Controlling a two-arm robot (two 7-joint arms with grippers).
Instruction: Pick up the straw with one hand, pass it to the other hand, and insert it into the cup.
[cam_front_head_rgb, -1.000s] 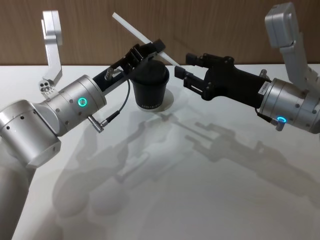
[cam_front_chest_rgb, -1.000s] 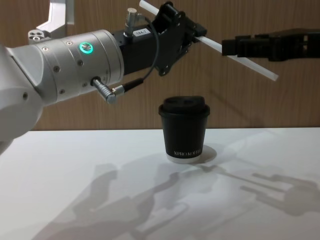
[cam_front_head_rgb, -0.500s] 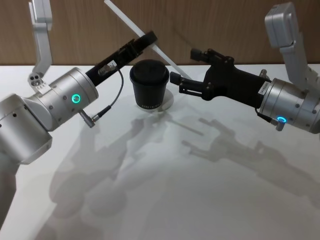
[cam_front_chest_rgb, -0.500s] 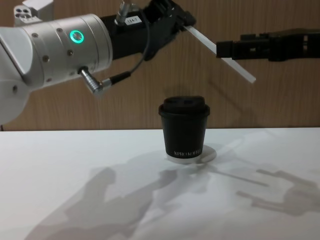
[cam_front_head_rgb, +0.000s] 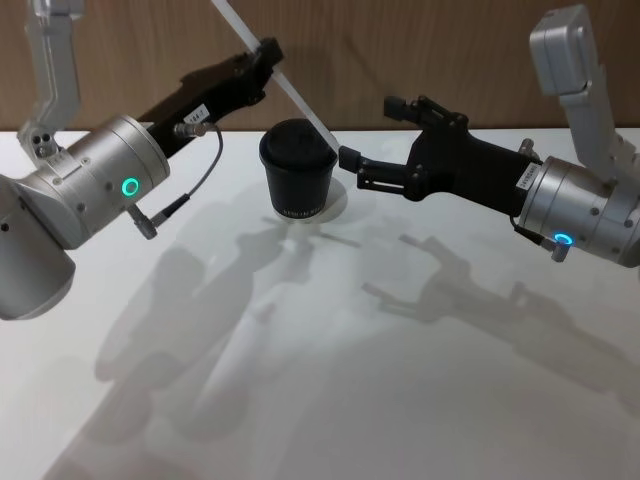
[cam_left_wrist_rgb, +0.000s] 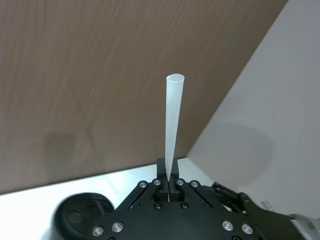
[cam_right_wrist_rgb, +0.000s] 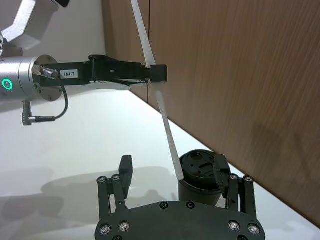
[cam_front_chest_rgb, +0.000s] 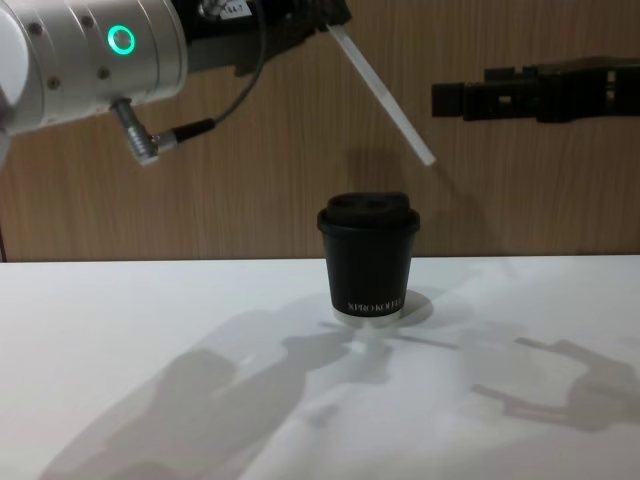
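the left gripper (cam_front_head_rgb: 258, 62) is raised high over the far left part of the table (cam_front_head_rgb: 350, 390) and is clamped on the straw (cam_front_head_rgb: 300, 105), its fingers pressed together around the white tube a little above the middle. the left wrist view shows the straw (cam_left_wrist_rgb: 173, 125) rising straight out of the closed fingers of this gripper (cam_left_wrist_rgb: 169, 183). the straw is tilted, with its upper end far and to the left and its lower end down to the right. in the chest view the lower end of the straw (cam_front_chest_rgb: 385, 100) hangs in the air above the cup (cam_front_chest_rgb: 368, 262), slightly right of the domed lid and clear of it.

the cup (cam_front_head_rgb: 297, 180) stands upright on the far middle of the table, lid on.

the right gripper (cam_front_head_rgb: 368, 132) is held above the table just right of the cup, its fingers spread wide apart and holding nothing. in the right wrist view the straw's (cam_right_wrist_rgb: 160, 107) lower end seems to sit in the gap between the fingers of that gripper (cam_right_wrist_rgb: 172, 166), touching neither, though this is hard to judge.

a dark cable (cam_front_head_rgb: 190, 190) loops from the left wrist.
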